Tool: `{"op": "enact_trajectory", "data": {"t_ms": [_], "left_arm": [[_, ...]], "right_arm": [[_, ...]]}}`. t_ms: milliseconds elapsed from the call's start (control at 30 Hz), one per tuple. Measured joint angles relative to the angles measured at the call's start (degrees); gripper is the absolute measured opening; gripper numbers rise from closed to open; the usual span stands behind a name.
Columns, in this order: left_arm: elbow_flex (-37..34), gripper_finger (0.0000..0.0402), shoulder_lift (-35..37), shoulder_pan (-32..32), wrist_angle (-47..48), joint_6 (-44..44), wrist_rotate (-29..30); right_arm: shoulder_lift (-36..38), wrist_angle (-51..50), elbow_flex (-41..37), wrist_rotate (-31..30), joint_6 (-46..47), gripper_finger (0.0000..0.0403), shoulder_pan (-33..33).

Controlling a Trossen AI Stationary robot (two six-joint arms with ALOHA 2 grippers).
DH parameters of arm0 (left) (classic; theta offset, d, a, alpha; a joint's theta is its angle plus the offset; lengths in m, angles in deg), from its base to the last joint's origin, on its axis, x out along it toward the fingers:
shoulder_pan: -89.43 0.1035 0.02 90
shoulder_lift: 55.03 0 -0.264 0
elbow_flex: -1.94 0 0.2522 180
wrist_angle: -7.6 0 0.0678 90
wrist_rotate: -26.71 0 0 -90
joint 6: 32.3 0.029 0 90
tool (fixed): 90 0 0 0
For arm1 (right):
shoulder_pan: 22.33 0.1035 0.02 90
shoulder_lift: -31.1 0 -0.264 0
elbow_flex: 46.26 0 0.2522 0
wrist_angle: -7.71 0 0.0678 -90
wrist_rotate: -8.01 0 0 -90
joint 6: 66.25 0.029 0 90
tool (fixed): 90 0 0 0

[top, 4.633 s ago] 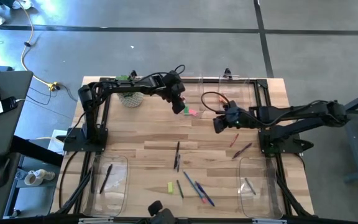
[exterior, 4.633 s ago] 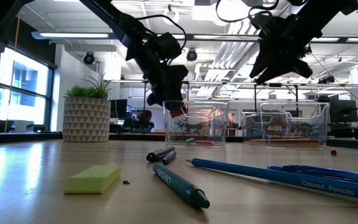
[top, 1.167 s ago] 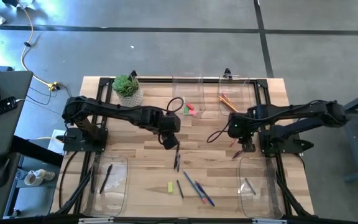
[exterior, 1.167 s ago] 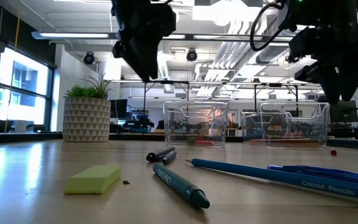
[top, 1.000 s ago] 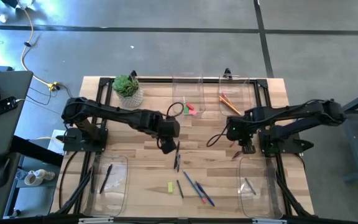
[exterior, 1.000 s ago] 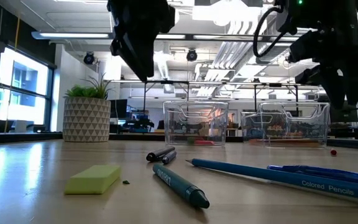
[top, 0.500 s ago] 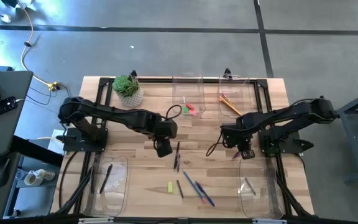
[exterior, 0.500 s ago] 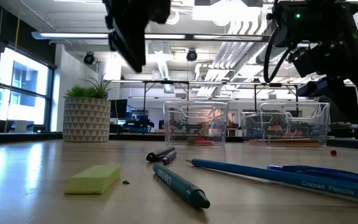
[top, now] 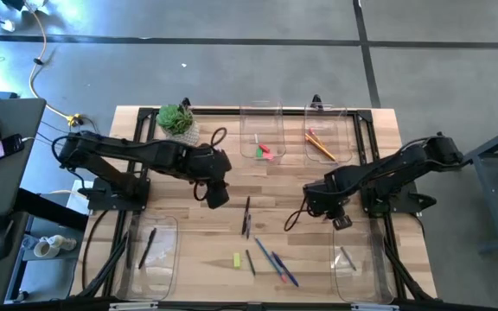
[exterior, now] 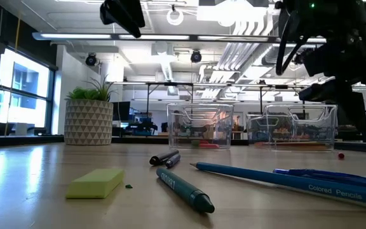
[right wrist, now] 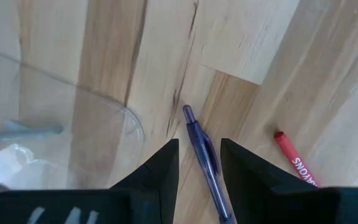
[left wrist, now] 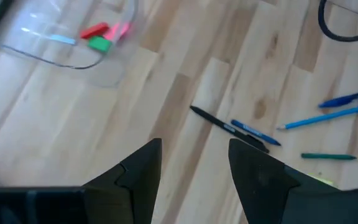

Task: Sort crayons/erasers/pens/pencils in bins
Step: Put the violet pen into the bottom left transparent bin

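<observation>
The right tool (right wrist: 196, 171) hangs with its fingers apart and nothing between them, directly over a purple pen (right wrist: 205, 168) lying on the counter (top: 292, 177); a red crayon (right wrist: 296, 159) lies close by, and a clear bin (right wrist: 55, 137) curves in beside them. The left tool (left wrist: 191, 165) is likewise spread and bare above the counter's middle. Its wrist camera catches red, pink and green erasers (left wrist: 102, 36) inside a bin, small stubby blocks. From overhead, orange pencils (top: 320, 144) rest in the neighbouring far bin (top: 328, 142). The low camera alone shows a yellow-green eraser (exterior: 95, 182) up close.
</observation>
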Motion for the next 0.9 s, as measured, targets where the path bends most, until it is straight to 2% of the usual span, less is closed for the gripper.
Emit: {"op": "enact_trajectory", "data": {"t_ms": [367, 533, 900], "left_arm": [[0.00, 0.0174, -0.70, 0.02, 1.66, 2.48, 0.79], [0.04, 0.0174, -0.58, 0.02, 2.19, 2.55, 0.79], [0.03, 0.0174, -0.58, -0.02, 4.62, 3.05, 0.90]], "right_arm": [[-2.42, -0.13, 4.04, -0.15, 4.59, 0.0110, -2.41], [-3.74, 0.06, 6.61, 0.35, 8.06, 0.0110, -1.35], [-17.43, -6.63, 15.12, -0.49, 9.77, 0.0110, 1.92]]}}
